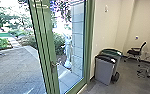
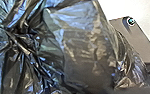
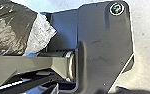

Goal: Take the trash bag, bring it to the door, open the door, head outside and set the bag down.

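The black trash bag is riding close against the robot, its plastic bunching into tight, gathered folds in the left wrist view, and those folds are probably serving as the grip point, since a twisted neck is letting loose plastic bear weight without spilling. Whether the left claw is pinching them I cannot tell; how the right claw is standing I cannot tell either. In the right wrist view the bag is lying alongside the robot's dark base plate, apparently near enough that the body is limiting its swing, though whether the plate is carrying any load is unclear. Ahead, the green-framed door is standing between the room and the paved yard, its handle facing the robot, so the robot is presumably lining up for the way out; whether the door is standing ajar is hard to judge. The grey bins are sitting by the wall just beside the frame, likely placed there to be leaving the doorway free.
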